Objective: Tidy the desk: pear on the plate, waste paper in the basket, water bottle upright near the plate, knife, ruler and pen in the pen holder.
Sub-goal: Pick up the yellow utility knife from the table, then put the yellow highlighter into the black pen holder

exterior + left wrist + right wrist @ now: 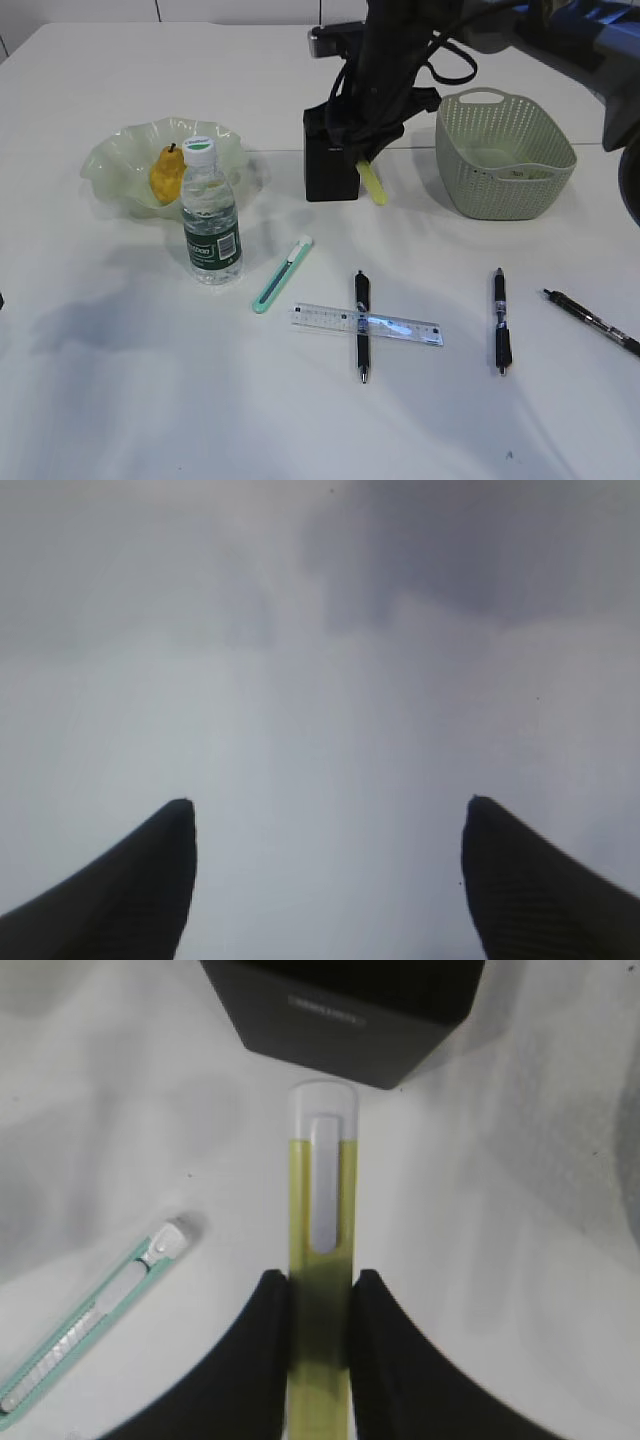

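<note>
the right gripper (318,1330) is clamped on a yellow pen (320,1260), a light, stiff, smooth plastic barrel with a white clipped cap, hanging just beside the pen holder (330,160), a matte black box. held at mid-barrel it looks secure, though the slick plastic could probably twist. the left gripper (325,880) hovers with its tips apart over bare white worktop (150,400). the pear (166,175) sits on the wavy glass plate (115,160), far left, with the upright bottle (211,215) near it. the clear ruler (366,324), thin and flat, lies across a black pen (361,325); likely hard to lift by an edge. the mint knife (281,274) lies left of it.
</note>
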